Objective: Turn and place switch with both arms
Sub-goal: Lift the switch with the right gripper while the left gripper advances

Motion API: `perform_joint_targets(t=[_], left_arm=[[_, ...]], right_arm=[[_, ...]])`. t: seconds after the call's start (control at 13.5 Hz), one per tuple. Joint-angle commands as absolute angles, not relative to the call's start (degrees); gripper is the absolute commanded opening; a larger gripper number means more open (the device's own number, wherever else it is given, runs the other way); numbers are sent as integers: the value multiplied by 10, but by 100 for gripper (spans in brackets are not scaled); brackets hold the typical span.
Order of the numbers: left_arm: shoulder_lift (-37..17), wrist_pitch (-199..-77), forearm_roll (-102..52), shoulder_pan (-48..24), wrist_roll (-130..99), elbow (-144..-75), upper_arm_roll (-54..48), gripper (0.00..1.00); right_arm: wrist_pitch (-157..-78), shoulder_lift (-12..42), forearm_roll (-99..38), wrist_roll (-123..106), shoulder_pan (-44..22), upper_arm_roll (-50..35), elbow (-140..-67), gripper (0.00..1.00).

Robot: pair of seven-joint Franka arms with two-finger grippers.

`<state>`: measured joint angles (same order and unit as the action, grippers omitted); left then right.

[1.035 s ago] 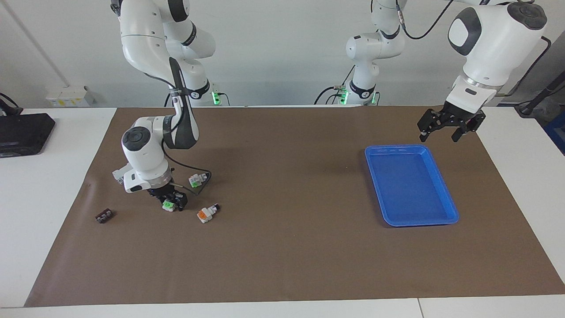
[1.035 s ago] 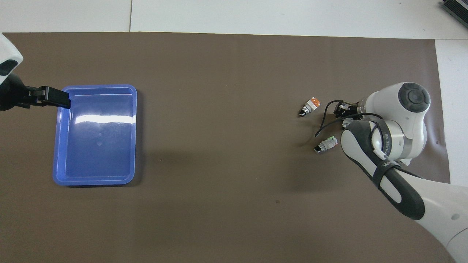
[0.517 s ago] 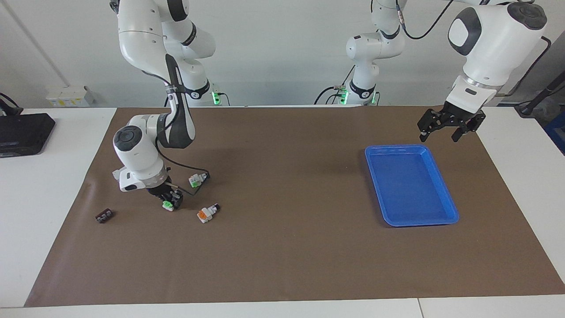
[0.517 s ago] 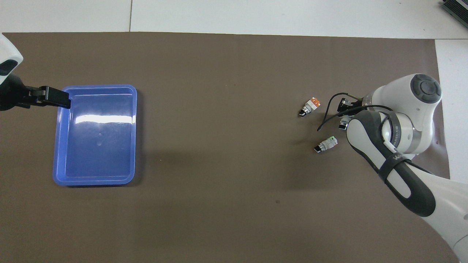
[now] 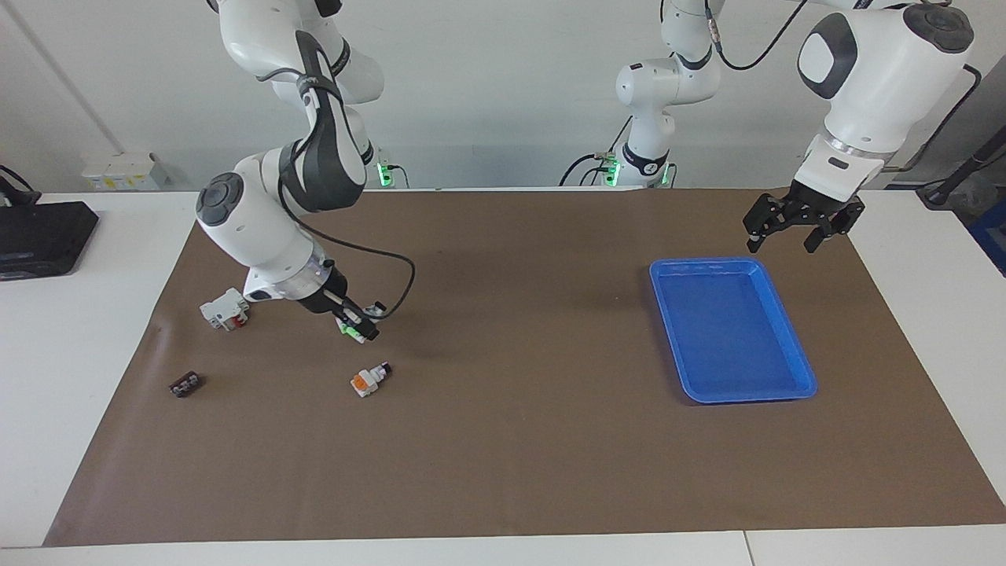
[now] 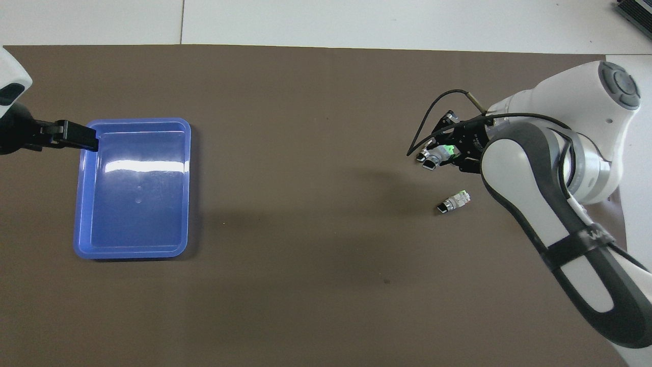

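Right gripper (image 5: pixel 357 326) risen with green switch (image 6: pixel 444 153), jaws clamped, left gripper (image 5: pixel 794 228) waiting

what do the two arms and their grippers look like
Both arms are glossy white with rounded segments and dark grey joint caps. The right arm has a wide dark band along its forearm with pale lettering, and a thin black cable loops beside its small black gripper. The left arm ends in a black two-finger gripper.

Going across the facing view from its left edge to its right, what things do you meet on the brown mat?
Small dark part → white block with red marks → orange-patch switch → blue tray.
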<state>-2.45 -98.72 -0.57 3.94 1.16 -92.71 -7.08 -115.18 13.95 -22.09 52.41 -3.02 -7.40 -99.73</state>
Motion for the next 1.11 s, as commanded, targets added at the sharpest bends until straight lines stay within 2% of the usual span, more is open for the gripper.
perform_joint_targets(t=[0.0,0.37,0.67,0.81,1.03], left_arm=[[-8,-986,-13,40,18,-947,-71,100],[-8,-998,-14,32,14,-946,-79,100],[-8,-1017,-112,20,-50,-947,-80,100],[-9,-1026,-169,20,-49,-947,-81,100],[-8,-1027,-253,15,-46,-949,-81,91]], right_arm=[[-1136,143,-278,643,-25,-118,-957,0],[-1147,143,-351,848,-45,-177,-922,0],[-1233,144,-342,999,-134,-177,-922,0],[-1258,145,-350,1031,-140,-177,-921,0],[-1302,154,-365,1056,-143,-178,-927,0]])
